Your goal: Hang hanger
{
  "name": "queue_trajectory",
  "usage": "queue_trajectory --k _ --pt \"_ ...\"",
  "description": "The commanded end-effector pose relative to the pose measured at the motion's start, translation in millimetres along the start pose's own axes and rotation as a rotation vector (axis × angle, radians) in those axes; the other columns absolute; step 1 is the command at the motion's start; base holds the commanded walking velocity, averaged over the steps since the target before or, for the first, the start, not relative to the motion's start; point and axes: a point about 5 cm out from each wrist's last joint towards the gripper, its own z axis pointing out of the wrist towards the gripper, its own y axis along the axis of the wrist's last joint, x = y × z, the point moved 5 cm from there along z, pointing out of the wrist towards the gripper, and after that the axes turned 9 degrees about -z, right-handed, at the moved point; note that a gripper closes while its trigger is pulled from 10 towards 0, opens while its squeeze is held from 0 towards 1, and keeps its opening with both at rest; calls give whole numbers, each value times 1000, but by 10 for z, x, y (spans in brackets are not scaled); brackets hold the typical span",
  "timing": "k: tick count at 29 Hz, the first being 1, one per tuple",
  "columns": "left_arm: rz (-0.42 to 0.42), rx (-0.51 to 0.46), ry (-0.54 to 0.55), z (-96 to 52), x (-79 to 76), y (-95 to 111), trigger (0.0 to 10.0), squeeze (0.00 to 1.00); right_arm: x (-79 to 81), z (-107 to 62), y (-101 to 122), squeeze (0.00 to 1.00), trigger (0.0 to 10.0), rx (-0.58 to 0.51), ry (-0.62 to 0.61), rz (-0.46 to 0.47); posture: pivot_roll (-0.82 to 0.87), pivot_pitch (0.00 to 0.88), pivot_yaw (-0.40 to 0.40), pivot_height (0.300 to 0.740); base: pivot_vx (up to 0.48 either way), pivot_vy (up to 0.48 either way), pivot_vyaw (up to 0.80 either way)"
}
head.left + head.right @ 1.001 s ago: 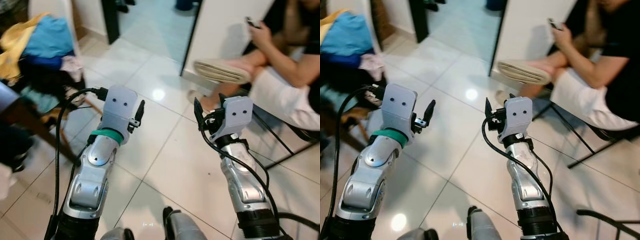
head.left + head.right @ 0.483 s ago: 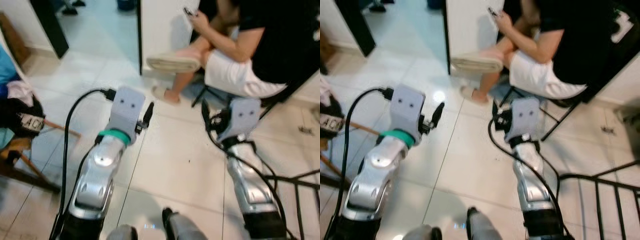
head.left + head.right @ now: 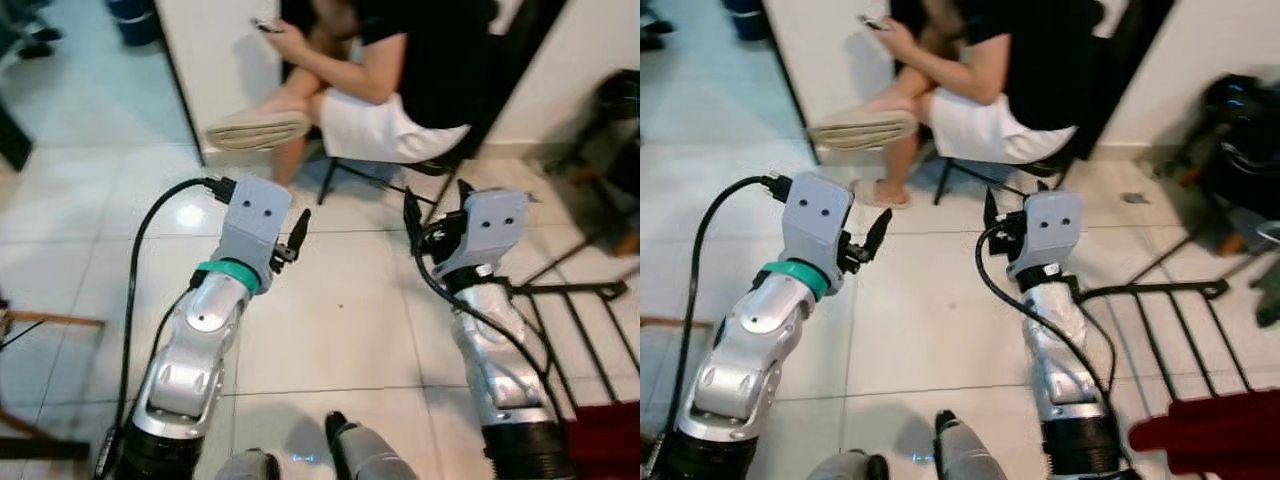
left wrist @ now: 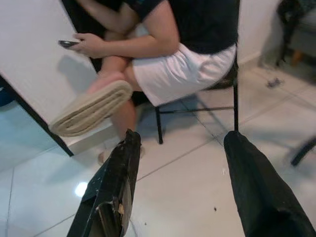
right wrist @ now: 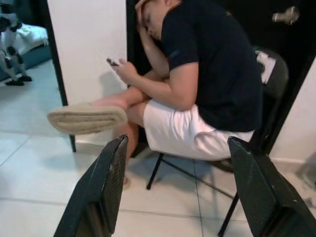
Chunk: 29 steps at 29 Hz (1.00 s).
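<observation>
Right, both arms are raised over the tiled floor (image 3: pixel 340 330), left gripper (image 4: pixel 180 185) and right gripper (image 5: pixel 185 190) spread apart and empty; no hanger visible, so scan toward the black rack (image 3: pixel 1200 330) carefully, avoiding the seated person (image 3: pixel 400 70).

Robot arms: two, silver
Grippers: two, left gripper (image 4: pixel 185 185) and right gripper (image 5: pixel 182 190), each with two black fingers set apart
Persons: one (image 3: pixel 990 70), seated at 12 o'clock
Folding chairs: one (image 5: pixel 269 98), black
Phones: one (image 5: pixel 112 62), in the person's hand
Slippers: two, one raised (image 3: pixel 255 128), one on the floor (image 3: pixel 878 193)
Metal racks: one (image 3: pixel 1180 330), black, at 4 o'clock
</observation>
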Motion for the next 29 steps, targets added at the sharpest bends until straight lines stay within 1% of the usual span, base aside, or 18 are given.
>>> queue_trajectory --k 1,13,29 --pt "4 7 -9 -8 -24 -34 10000 0 -20 -33 -57 0 10000 24 -4 -5 -18 143 88 740 0 0 -800" --pt "8 0 -26 0 -49 -30 10000 0 -23 -40 -48 0 10000 23 1 -8 -27 135 82 740 0 0 -800" --pt "9 -8 -21 3 -39 -35 10000 0 -2 -25 -38 0 10000 21 15 -12 -29 125 72 740 0 0 -800"
